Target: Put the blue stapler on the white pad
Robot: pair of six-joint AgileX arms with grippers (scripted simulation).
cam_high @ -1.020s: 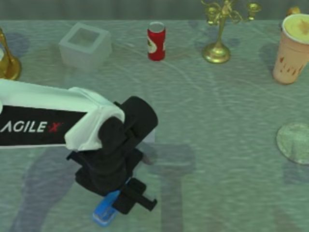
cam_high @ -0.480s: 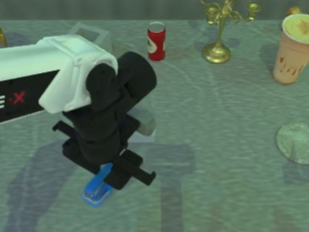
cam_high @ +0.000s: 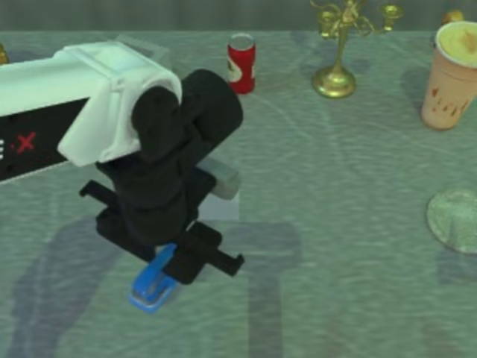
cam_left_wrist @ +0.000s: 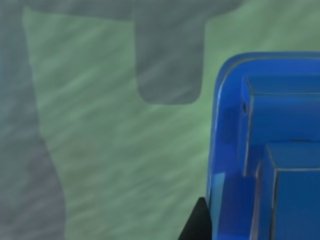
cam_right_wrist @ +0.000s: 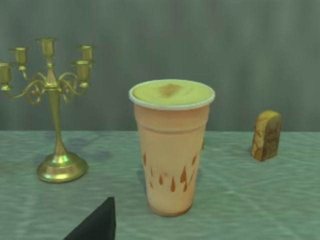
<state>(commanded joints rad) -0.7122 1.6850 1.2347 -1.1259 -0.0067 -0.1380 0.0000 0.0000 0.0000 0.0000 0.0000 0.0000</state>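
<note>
The small bright blue stapler point(cam_high: 153, 287) hangs clamped in the left gripper point(cam_high: 173, 262), nearer the camera than the red can point(cam_high: 241, 63). Rigid, probably light and slick-sided, it suits a mid-body hold. The white pad point(cam_high: 223, 205) peeks beside the arm. "X" shows on the arm.

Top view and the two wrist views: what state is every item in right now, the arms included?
Blue stapler: held in the left gripper, tilted, at the table's front left.
White pad: flat on the table, mostly hidden under the left arm.
Red can: upright.
Gold candelabra: upright.
Drink cup: upright, full.
Grey plate: flat.
Right gripper: only a dark tip shows.
</note>
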